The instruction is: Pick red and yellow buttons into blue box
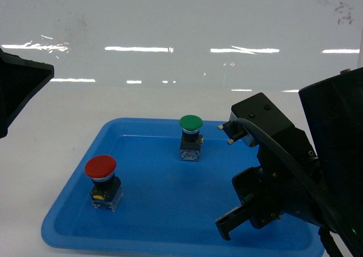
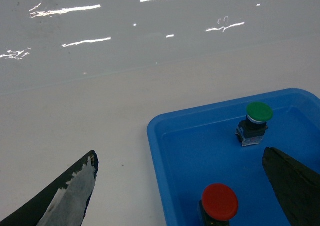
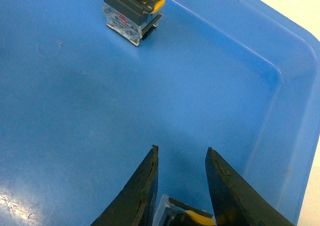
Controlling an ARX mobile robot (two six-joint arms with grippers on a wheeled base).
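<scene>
Right wrist view, bottom centre: my right gripper [image 3: 181, 186] clasps a part with yellow on it by its stiff, light body; the smooth cap would slip.

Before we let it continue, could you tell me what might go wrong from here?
The right gripper has a clear-based part with yellow low between its fingers, mostly out of frame; the grip may be insecure.
The green button shares the tray with the red button; a mispick is possible.
</scene>
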